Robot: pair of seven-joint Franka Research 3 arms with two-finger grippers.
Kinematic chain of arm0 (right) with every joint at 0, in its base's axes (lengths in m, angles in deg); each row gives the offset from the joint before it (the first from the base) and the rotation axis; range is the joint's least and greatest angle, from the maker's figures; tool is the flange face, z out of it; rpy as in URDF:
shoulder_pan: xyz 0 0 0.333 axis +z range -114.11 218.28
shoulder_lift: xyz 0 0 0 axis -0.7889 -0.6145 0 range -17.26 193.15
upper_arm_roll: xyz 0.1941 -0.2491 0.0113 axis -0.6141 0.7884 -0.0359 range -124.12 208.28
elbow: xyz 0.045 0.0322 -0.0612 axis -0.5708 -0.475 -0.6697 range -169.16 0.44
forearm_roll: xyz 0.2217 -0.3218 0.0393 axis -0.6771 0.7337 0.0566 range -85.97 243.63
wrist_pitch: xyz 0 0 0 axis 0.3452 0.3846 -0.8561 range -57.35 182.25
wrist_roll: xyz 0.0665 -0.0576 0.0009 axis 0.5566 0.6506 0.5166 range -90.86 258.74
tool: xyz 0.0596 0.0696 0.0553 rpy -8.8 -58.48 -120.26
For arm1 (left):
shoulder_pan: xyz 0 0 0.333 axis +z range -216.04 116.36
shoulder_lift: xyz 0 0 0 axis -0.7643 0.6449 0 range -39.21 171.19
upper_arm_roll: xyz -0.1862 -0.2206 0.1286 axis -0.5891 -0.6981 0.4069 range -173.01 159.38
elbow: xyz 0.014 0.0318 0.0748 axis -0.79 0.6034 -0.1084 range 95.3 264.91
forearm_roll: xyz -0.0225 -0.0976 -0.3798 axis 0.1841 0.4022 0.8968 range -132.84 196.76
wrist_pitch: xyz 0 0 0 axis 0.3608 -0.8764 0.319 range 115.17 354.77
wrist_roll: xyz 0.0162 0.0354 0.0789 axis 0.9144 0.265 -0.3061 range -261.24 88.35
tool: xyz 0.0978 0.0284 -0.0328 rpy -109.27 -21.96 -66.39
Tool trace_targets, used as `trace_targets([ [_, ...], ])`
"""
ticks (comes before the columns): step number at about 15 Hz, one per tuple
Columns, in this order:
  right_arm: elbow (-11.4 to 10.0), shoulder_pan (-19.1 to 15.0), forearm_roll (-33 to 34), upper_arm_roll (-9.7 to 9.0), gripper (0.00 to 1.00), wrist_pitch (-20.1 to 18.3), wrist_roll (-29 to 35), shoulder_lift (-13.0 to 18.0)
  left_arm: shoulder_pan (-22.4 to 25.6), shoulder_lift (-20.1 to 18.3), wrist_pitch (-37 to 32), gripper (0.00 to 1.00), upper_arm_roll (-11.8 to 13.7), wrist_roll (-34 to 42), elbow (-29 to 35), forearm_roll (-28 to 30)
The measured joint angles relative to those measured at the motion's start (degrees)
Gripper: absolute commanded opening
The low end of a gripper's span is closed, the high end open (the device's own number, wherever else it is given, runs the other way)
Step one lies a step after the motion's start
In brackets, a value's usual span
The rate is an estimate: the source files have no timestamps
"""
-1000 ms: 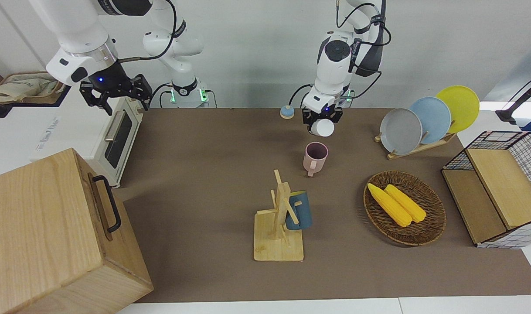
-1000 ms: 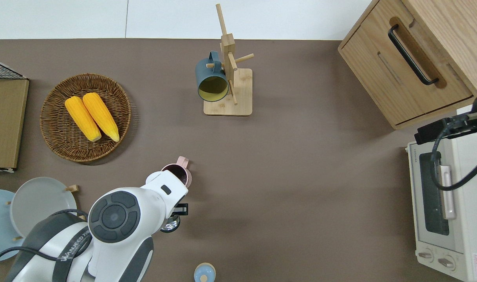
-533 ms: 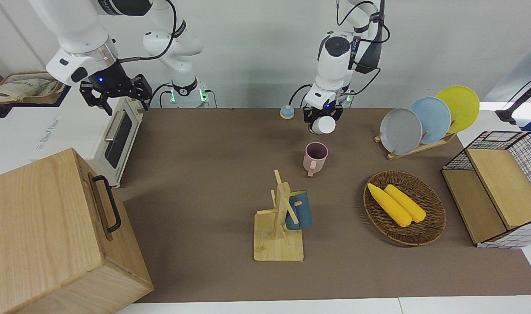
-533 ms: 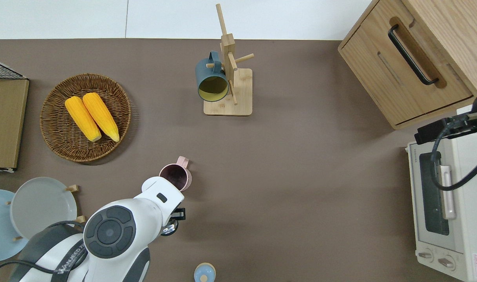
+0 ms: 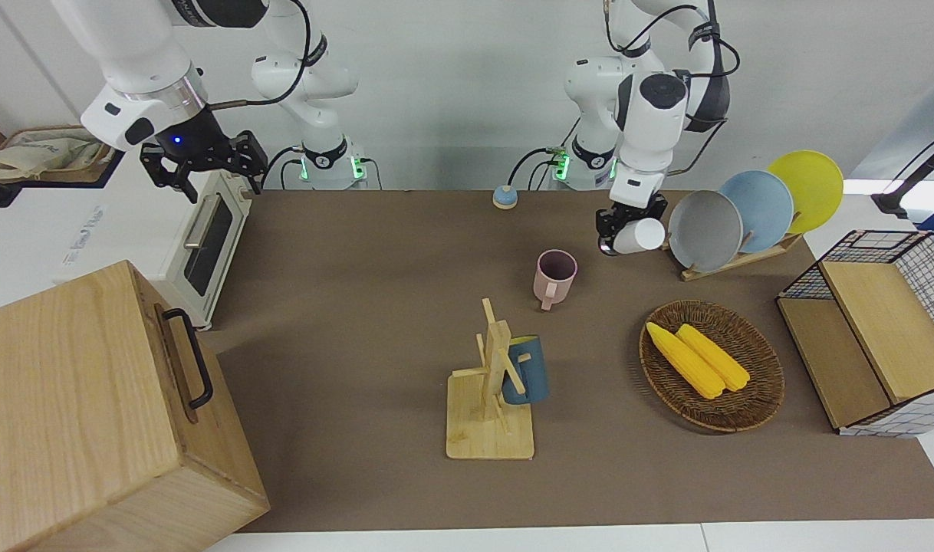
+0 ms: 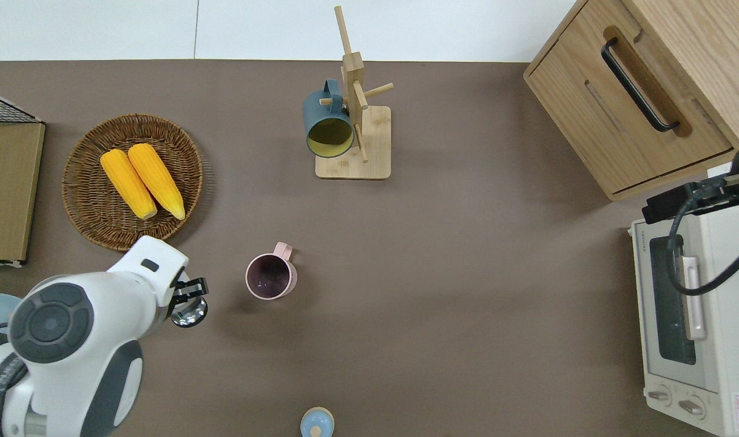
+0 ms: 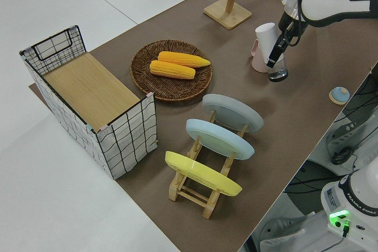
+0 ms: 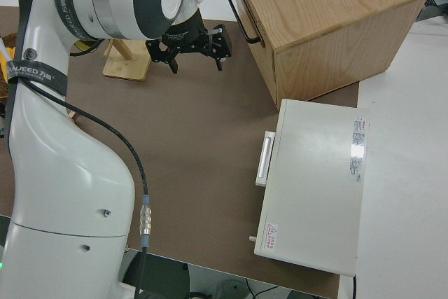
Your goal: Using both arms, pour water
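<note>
My left gripper [image 5: 623, 230] is shut on a white container with a clear end [image 5: 640, 234] and holds it tilted in the air. In the overhead view the gripper [image 6: 186, 296] is over bare table beside the pink mug [image 6: 271, 277], toward the left arm's end. The left side view shows the container [image 7: 267, 35] held at a slant next to the mug [image 7: 257, 57]. The mug [image 5: 554, 274] stands upright on the brown mat, and I cannot tell what is in it. My right arm is parked with its gripper [image 5: 205, 165] open and empty.
A wooden mug rack [image 5: 488, 414] holds a blue mug [image 5: 527, 371]. A wicker basket [image 5: 758, 399] holds two corn cobs. A plate rack [image 5: 731, 264], a wire basket [image 5: 927, 307], a wooden cabinet [image 5: 91, 414], a toaster oven [image 5: 206, 238] and a small blue knob [image 5: 503, 198] ring the mat.
My left arm has swung with the container from just beside the pink mug toward the left arm's end of the table, near the plate rack. The right arm has not moved.
</note>
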Motion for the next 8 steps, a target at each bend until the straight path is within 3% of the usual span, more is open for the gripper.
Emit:
trace_targets([
  [3, 0.0, 0.0, 0.0, 0.00, 0.990, 0.0, 0.0, 0.0, 6.3, 3.4, 2.1, 0.00, 0.1, 0.0, -5.6, -3.0],
  [8, 0.0, 0.0, 0.0, 0.00, 0.990, 0.0, 0.0, 0.0, 14.1, 8.9, 4.6, 0.00, 0.3, 0.8, -20.1, -5.0],
])
